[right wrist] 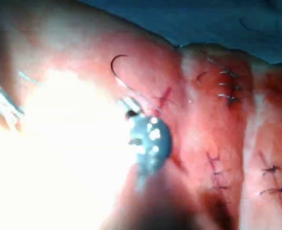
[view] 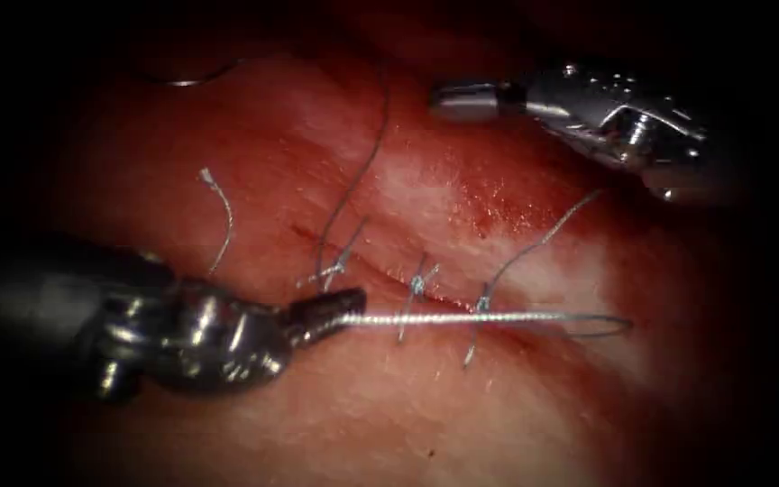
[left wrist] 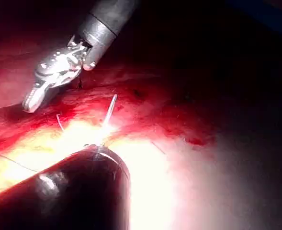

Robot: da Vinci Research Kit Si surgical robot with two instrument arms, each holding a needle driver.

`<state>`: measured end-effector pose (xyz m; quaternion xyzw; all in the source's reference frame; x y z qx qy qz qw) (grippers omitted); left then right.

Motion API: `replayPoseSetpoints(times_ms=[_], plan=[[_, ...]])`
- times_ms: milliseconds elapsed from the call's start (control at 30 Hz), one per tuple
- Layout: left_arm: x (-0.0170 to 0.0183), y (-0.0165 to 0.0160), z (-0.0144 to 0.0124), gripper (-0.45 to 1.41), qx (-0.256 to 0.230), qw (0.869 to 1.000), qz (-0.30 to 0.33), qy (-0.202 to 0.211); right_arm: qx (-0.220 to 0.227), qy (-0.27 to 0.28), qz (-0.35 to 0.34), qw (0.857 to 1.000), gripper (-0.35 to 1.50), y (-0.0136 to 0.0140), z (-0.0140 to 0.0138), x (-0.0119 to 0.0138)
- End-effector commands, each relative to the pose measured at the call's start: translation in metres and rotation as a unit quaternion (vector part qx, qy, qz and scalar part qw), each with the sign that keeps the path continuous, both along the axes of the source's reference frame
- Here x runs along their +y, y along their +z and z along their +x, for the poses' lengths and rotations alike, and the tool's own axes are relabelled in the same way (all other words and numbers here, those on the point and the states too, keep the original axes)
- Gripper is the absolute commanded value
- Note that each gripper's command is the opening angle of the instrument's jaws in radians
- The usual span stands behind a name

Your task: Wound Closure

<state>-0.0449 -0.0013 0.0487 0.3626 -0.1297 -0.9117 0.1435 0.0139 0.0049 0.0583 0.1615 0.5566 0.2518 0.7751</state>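
The cut (view: 380, 271) runs slantwise across the tissue (view: 462, 406) and carries three knotted stitches (view: 418, 284). My left tool (view: 353, 299) comes in from the lower left, its jaws shut on the thread (view: 462, 317). That thread stretches taut to the right across the cut and ends in a loop (view: 619, 323). My right tool (view: 439, 99) hovers above the tissue to the upper right of the cut, jaws shut and holding nothing. The curved needle (view: 187, 81) lies free on the tissue at the far upper left, held by neither tool; it also appears in the right wrist view (right wrist: 117, 64).
A loose cut end of thread (view: 220, 216) lies left of the cut. One strand (view: 367, 162) rises from the left stitch, another (view: 552, 230) from the right stitch. Red fluid (view: 498, 212) wets the tissue right of the cut. Other stitched cuts (right wrist: 227, 86) lie further off.
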Motion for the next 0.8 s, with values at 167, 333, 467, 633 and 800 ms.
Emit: replayPoseSetpoints(times_ms=[167, 333, 467, 633, 800], plan=[[0.0016, 0.0027, -0.0012, -0.45, -0.001, 0.999, 0.014, 0.038, -0.013, -0.006, -0.02, 1.0, -0.35, 0.0059, -0.0031, -0.0038], [0.0044, 0.006, -0.001, -0.45, 0.011, 0.999, 0.032, -0.003, 0.002, -0.028, -0.012, 1.0, -0.35, 0.0099, -0.003, -0.0076], [0.0053, 0.0081, -0.0013, -0.45, 0.027, 0.999, 0.01, -0.038, 0.026, -0.013, -0.001, 1.0, -0.35, 0.0101, -0.0028, -0.0087], [0.0053, 0.014, -0.0023, -0.45, 0.078, 0.994, -0.013, -0.08, 0.073, 0.025, 0.0, 0.997, -0.35, 0.0084, -0.0026, -0.0092], [0.0049, 0.0176, -0.0034, -0.45, 0.1, 0.989, -0.021, -0.105, 0.098, 0.051, 0.013, 0.994, -0.35, 0.0065, -0.0025, -0.0092]])
